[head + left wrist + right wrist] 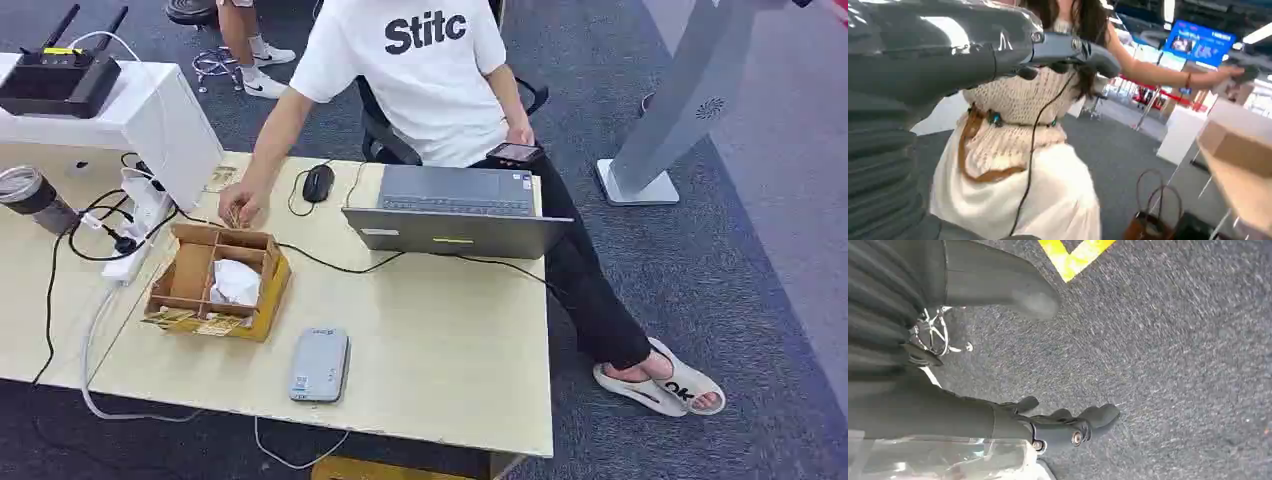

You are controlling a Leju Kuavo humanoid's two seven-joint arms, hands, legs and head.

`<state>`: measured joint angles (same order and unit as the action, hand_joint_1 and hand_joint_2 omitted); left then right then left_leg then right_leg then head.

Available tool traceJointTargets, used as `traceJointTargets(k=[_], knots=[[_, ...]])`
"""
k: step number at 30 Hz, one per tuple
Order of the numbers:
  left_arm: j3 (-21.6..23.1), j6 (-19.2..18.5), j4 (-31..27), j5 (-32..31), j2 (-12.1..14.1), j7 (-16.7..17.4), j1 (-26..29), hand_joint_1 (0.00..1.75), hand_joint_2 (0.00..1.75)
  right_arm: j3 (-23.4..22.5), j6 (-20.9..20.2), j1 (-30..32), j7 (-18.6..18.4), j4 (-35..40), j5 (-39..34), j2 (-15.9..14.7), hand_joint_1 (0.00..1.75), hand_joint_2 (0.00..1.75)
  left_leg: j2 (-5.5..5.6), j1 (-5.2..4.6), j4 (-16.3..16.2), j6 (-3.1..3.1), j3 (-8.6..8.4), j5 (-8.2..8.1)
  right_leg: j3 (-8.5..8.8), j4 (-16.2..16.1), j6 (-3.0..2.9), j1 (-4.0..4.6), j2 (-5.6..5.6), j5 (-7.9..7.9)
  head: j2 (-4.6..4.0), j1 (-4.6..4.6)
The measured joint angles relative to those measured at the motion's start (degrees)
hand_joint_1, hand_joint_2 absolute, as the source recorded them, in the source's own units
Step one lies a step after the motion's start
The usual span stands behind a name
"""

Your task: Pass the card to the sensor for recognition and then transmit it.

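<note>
So the head view has the whole desk [440,350] but neither robot hand on it. A person [420,70] in a white tee sits at the far edge, one hand [237,208] down at the far rim of the cardboard box [215,280], pinching something small there. Might be the card, too small to tell. Their other hand holds a phone [515,153].

The box sits toward the desk's left side and is split into compartments. The right one has crumpled white paper [236,283] in it, the others look bare. A few flat printed cards [190,322] lie along its near rim.

The grey sensor [320,364] lies flat near the desk's near edge, just beside the box's near right corner, not touching. A laptop [457,212] is at the far edge with a mouse [318,182] to its left. Cables and a power strip [130,255] crowd the left side. The near right part of the desk is bare wood.

The left wrist view shows the left hand [1068,52] up in the air, fingers stretched out, nothing in it, with a person in a cream dress [1018,150] behind.

The right wrist view has the right hand [1063,425] hanging over grey carpet [1173,365], fingers loosely apart, not holding anything. There's yellow tape [1075,255] on the floor.
</note>
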<state>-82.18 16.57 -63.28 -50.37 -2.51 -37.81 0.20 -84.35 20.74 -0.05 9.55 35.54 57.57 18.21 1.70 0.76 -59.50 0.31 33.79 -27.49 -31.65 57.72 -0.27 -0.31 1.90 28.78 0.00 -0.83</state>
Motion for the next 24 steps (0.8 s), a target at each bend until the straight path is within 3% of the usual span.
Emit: traceJointTargets(k=[6,12,16,20,24], knots=[[2.1,-1.9,-6.7,6.1,0.4,-0.9,0.3,0.00,1.75,-0.7,-0.1,-0.4,0.5,-1.3,1.9,-0.1,0.00,1.75,-0.01,0.03,0.0,0.00,-0.08,0.00,0.03,0.0,-0.01,0.01,0.01,0.00,0.00,-0.13],[9.4,-3.8,-14.1,10.6,1.2,-0.3,0.7,0.00,1.75,-0.7,-0.2,-0.9,0.9,-3.5,4.1,-0.8,0.00,1.75,-0.01,0.03,0.0,-0.05,-0.10,0.04,0.05,0.0,-0.03,0.03,0.01,-0.02,0.00,-0.04],[16.1,-2.6,-16.3,11.8,4.0,1.9,0.7,0.00,1.75,-0.7,-0.2,-1.2,1.5,-5.2,5.6,-1.6,0.00,1.75,0.02,0.04,0.0,-0.09,-0.03,0.06,0.19,0.1,-0.09,0.05,-0.02,-0.06,0.00,-0.07],[18.8,-1.8,-16.6,11.9,5.8,3.3,0.0,0.00,1.75,-0.7,-0.2,-1.4,1.7,-6.0,6.3,-1.9,0.00,1.75,-0.20,0.06,0.0,-0.14,-0.19,0.08,-0.02,0.0,-0.15,0.05,0.19,-0.09,0.00,-0.13],[25.7,-0.3,-16.6,11.2,8.7,5.5,-2.0,0.00,1.75,-0.7,-0.2,-1.7,1.8,-7.5,7.3,-2.8,0.00,1.75,-0.06,0.06,0.0,-0.25,-0.22,0.16,-0.21,0.1,-0.22,0.04,0.06,-0.14,0.00,-0.09]])
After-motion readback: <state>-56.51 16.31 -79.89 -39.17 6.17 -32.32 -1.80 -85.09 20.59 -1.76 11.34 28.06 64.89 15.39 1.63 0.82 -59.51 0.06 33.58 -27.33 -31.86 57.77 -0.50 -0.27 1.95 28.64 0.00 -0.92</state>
